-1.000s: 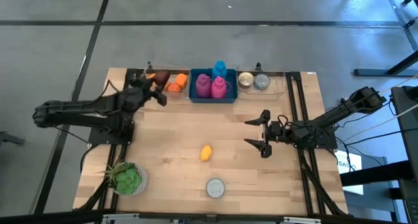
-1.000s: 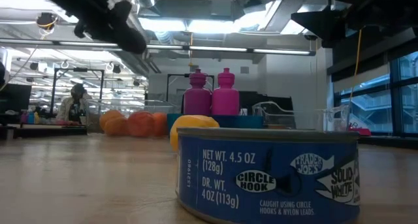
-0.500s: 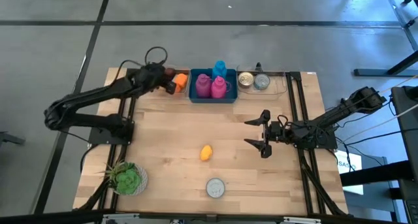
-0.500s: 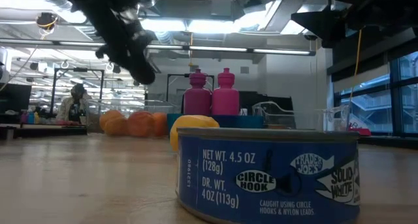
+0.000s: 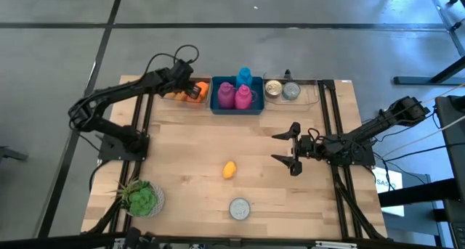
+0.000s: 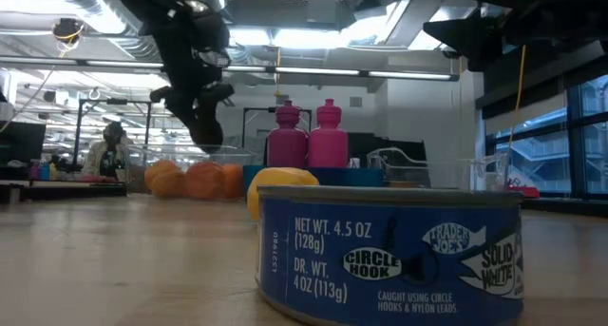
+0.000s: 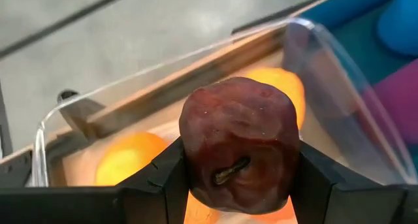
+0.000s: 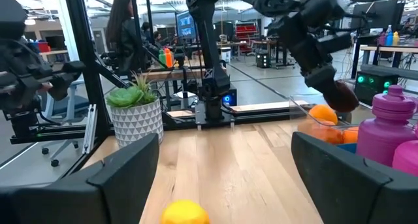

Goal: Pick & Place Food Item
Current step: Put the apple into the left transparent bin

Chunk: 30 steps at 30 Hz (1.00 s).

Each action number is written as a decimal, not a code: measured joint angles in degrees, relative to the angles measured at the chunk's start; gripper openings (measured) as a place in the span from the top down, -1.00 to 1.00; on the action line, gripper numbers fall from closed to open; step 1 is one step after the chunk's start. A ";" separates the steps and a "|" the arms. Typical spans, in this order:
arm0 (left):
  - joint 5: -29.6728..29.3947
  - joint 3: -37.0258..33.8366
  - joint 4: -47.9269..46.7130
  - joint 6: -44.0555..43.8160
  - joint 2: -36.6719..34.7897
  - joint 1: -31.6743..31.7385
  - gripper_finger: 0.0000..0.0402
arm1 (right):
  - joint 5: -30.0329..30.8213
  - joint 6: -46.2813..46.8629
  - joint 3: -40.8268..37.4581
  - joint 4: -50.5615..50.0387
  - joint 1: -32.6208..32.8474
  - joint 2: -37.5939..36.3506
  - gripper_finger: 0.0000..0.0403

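Note:
My left gripper point(image 5: 191, 87) is at the table's far left, over a clear bin point(image 5: 176, 95) that holds oranges point(image 7: 124, 160), and it is shut on a dark red apple point(image 7: 240, 145). The right wrist view shows that apple point(image 8: 341, 96) above the oranges. My right gripper point(image 5: 290, 149) hovers open right of the table's middle, touching nothing. A yellow fruit point(image 5: 229, 169) lies on the wood near the middle. My left gripper pinches the apple between its two fingers point(image 7: 168, 181), one on each flank of the fruit point(image 7: 196, 152). The fingers slant downward from the table's left-near side. The apple is lifted clear above the bin's oranges, its stem end point(image 7: 230, 172) facing the wrist camera.
A blue bin with pink bottles point(image 5: 236, 96) stands right of the orange bin, then a clear bin with cans point(image 5: 285, 91). A tin can point(image 5: 240, 208) sits near the front edge and a potted plant point(image 5: 142, 198) at the near left corner. People show in the room behind.
My left arm has carried the apple toward the far edge and rightward, from beside the clear bin to over it, tipping its fingers downward and coming lower toward the oranges. The right arm has kept still.

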 joint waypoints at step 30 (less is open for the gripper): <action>1.95 5.70 -6.46 -3.40 14.18 7.87 0.10 | 0.17 0.17 0.02 -0.83 0.00 0.00 -0.71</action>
